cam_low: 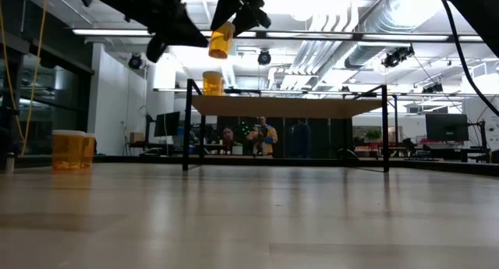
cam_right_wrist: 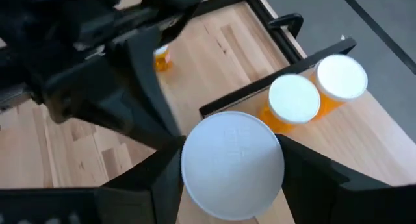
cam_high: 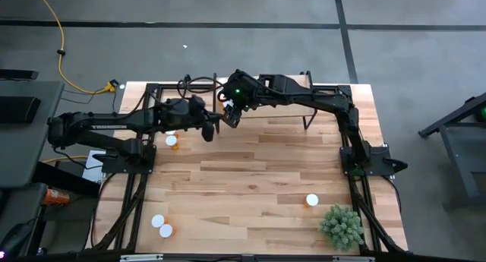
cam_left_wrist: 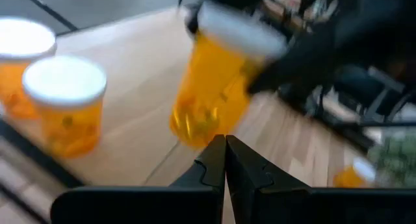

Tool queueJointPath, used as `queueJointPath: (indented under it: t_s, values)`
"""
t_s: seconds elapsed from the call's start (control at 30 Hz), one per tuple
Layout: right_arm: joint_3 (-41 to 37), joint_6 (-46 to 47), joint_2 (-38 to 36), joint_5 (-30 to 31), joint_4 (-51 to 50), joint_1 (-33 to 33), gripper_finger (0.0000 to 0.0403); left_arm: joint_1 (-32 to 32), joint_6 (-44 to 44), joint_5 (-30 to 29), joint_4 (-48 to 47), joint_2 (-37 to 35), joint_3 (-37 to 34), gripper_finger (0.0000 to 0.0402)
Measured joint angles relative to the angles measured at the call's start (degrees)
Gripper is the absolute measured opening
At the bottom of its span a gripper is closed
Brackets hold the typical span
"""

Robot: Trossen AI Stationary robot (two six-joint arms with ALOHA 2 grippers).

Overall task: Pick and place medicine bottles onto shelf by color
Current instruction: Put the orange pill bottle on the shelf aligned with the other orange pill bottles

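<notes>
My right gripper (cam_right_wrist: 233,169) is shut on an orange medicine bottle (cam_left_wrist: 209,100) with a white cap, held high by the shelf's left end. In the low view the bottle (cam_low: 221,40) is tilted, above the level of the shelf board (cam_low: 288,107). Two more capped bottles (cam_right_wrist: 294,102) (cam_right_wrist: 341,78) stand upright on the shelf; they also show in the left wrist view (cam_left_wrist: 65,104). My left gripper (cam_left_wrist: 225,160) is shut and empty, just on the near-left side of the held bottle (cam_high: 209,131). My right gripper pinches the bottle at its white cap end (cam_right_wrist: 195,175), one finger on each side of the cap. The fingers come from above, slanting down. The bottle hangs tilted below them (cam_low: 221,40), lifted clear of table and shelf.
Two bottles stand on the table near the left arm; they show at the left in the low view (cam_low: 70,150). Two more stand at the near left (cam_high: 161,225) and one at the near right (cam_high: 312,200) by a green plant (cam_high: 342,226).
</notes>
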Motion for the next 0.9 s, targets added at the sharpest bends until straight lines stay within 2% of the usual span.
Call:
queueJointPath:
  t_s: [0.2,0.47,0.63,0.9]
  values:
    - [0.0,-0.49,0.07,0.81,-0.13,-0.33,0.0206,3.44,-1.2,-3.87,-13.95,-11.52,0.0,0.0]
    - [-0.04,3.35,6.17,0.81,1.38,-1.4,0.0206,4.36,-1.25,-6.21,-16.63,-24.34,0.0,0.0]
    - [0.02,5.05,8.56,3.45,1.92,-1.46,0.0206,4.34,-1.25,-6.36,-16.69,-27.45,0.0,0.0]
    - [0.02,6.11,8.58,5.87,3.56,-1.91,0.0206,4.36,-1.25,-6.44,-16.69,-27.8,0.0,0.0]
